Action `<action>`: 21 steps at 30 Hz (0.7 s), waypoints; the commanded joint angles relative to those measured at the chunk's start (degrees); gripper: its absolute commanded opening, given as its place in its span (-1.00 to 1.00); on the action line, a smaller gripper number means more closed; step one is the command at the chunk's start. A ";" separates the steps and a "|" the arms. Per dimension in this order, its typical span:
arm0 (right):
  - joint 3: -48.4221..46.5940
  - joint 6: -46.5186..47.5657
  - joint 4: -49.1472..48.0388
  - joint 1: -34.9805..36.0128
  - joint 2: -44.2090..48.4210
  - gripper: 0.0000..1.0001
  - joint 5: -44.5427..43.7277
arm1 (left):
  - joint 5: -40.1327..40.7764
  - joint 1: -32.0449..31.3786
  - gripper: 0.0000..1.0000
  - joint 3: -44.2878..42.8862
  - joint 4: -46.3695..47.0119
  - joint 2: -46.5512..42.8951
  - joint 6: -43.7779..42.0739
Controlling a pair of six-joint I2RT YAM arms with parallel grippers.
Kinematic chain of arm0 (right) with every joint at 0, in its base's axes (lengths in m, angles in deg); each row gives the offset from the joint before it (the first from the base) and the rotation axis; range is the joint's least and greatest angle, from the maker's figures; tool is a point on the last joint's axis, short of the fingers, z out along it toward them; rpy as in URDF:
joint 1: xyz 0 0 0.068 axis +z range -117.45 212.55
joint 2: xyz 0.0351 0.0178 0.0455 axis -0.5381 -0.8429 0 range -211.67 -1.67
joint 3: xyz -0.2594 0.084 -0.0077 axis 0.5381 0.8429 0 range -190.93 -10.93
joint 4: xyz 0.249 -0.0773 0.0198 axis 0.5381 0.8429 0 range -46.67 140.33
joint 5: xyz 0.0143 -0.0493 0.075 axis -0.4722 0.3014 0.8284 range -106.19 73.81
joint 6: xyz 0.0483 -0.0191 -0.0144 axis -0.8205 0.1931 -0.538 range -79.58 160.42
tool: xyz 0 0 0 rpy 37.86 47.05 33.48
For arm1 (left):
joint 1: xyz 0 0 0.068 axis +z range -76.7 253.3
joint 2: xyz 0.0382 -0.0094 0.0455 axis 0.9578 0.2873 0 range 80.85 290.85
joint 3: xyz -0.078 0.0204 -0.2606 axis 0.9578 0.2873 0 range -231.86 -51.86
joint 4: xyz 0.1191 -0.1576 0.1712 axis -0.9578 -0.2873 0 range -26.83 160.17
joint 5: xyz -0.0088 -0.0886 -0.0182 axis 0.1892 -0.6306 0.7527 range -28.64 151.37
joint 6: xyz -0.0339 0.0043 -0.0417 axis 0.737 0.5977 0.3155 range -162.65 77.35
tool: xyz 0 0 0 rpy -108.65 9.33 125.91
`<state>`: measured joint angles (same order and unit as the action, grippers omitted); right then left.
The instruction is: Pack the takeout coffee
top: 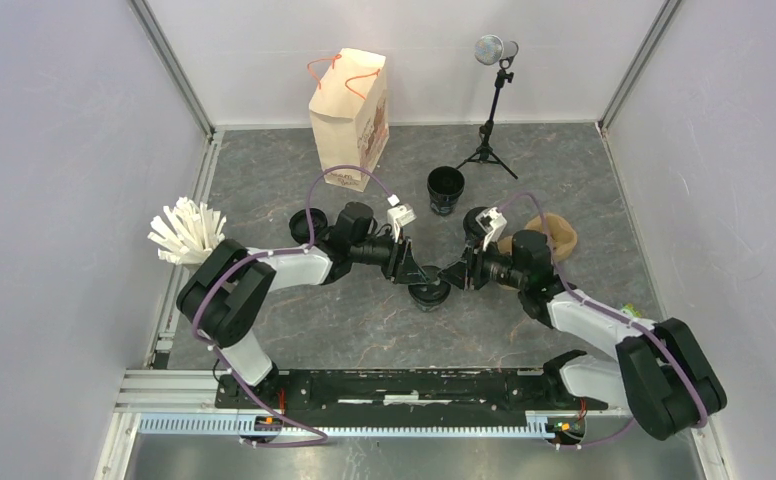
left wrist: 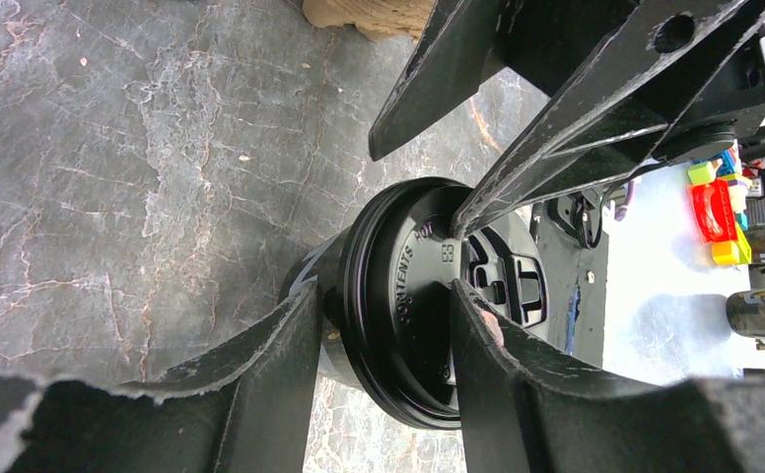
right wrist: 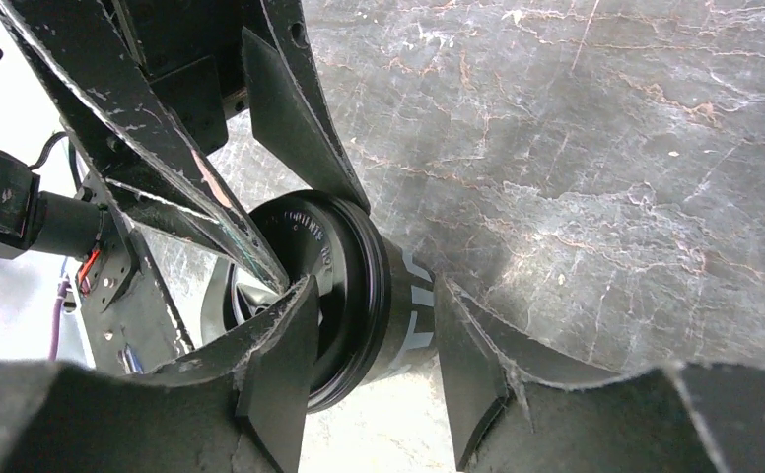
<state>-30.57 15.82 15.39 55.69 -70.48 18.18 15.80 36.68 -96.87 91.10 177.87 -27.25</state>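
Note:
A black takeout coffee cup (top: 429, 294) with its round lid on stands upright mid-table. My left gripper (top: 412, 272) and right gripper (top: 451, 275) meet on it from either side. In the left wrist view my left gripper (left wrist: 383, 296) has one finger under the lid's rim against the cup wall and the other on the lid top (left wrist: 408, 276). In the right wrist view my right gripper (right wrist: 377, 291) has one finger on the lid and one against the cup's printed wall (right wrist: 403, 296). A lidless black cup (top: 445, 188) stands farther back.
The beige paper bag (top: 349, 118) with orange handles stands at the back. The brown pulp carrier (top: 556, 232) lies behind my right arm. Black cups or lids sit partly hidden at the left (top: 302, 225) and by the right wrist (top: 477, 217). White sticks (top: 186, 230) lie left; a tripod (top: 492, 110) stands back right.

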 commanded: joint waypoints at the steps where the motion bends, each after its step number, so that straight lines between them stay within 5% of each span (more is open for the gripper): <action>1: -5.87 2.60 15.86 -0.69 4.37 0.08 -1.87 | 9.22 -0.14 0.10 4.45 -13.72 3.52 -6.26; 9: -7.75 3.31 22.71 -0.90 9.87 0.18 -1.98 | 9.92 -0.12 0.10 4.20 -13.03 3.76 -4.49; 21: 2.53 -0.67 12.46 -0.90 7.23 0.13 0.59 | 12.42 -0.12 0.10 6.77 -8.44 5.66 -0.47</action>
<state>-31.60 15.56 31.06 54.71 -61.76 18.29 16.26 36.68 -95.12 95.01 178.06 -24.81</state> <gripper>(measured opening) 0.579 0.557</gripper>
